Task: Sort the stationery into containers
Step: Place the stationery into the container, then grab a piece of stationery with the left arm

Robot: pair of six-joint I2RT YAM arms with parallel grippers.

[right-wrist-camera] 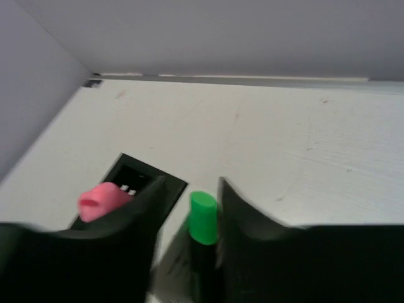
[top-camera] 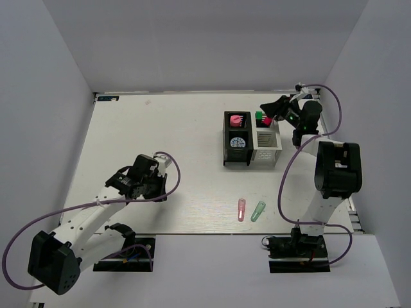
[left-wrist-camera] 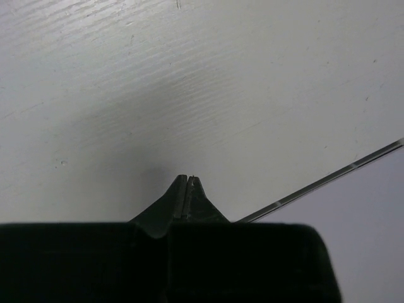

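The containers [top-camera: 252,153] stand right of the table's middle, two black compartments on the left and two silver-white on the right. The blue-white tape roll [top-camera: 237,142] lies in the near black one, and a pink item [top-camera: 236,120] sits in the far black one. My right gripper [top-camera: 275,109] is open above the far silver-white compartment. Its fingers straddle the green-capped marker [right-wrist-camera: 203,218] standing there, with a gap on the left side. The pink item [right-wrist-camera: 101,201] also shows in the right wrist view. My left gripper [left-wrist-camera: 188,178] is shut and empty, low over bare table [top-camera: 122,182].
A translucent pink capsule piece [top-camera: 241,209] and a green one [top-camera: 258,211] lie side by side near the table's front edge. White walls close in the table on the left, back and right. A cable loops beside each arm.
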